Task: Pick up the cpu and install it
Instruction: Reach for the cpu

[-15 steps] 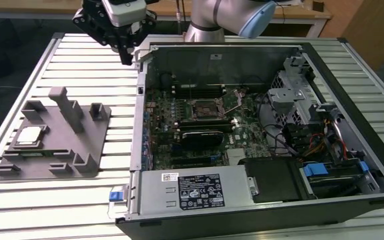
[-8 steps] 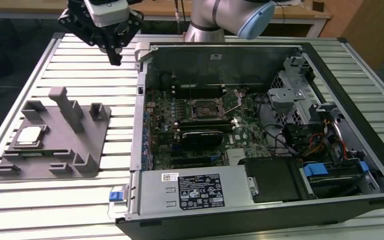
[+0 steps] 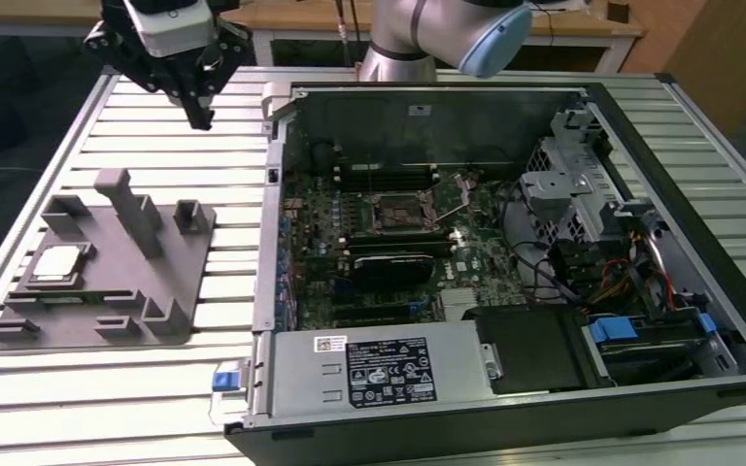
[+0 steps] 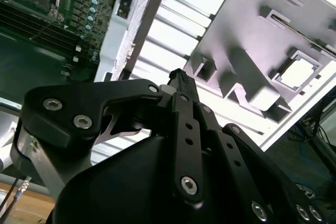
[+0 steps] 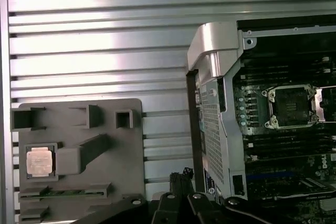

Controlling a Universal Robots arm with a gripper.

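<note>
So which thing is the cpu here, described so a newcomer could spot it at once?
From the open computer case, look to the exterior view's left for the grey tray with upright posts. The cpu lies in a square recess near the tray's edge farthest from the case. It is the one flat, shiny silver square among matte grey plastic.

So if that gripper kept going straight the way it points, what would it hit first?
Probably the gripper meets the bare slatted table, in the gap between the grey tray and the open computer case, though depth is hard to judge.
</note>
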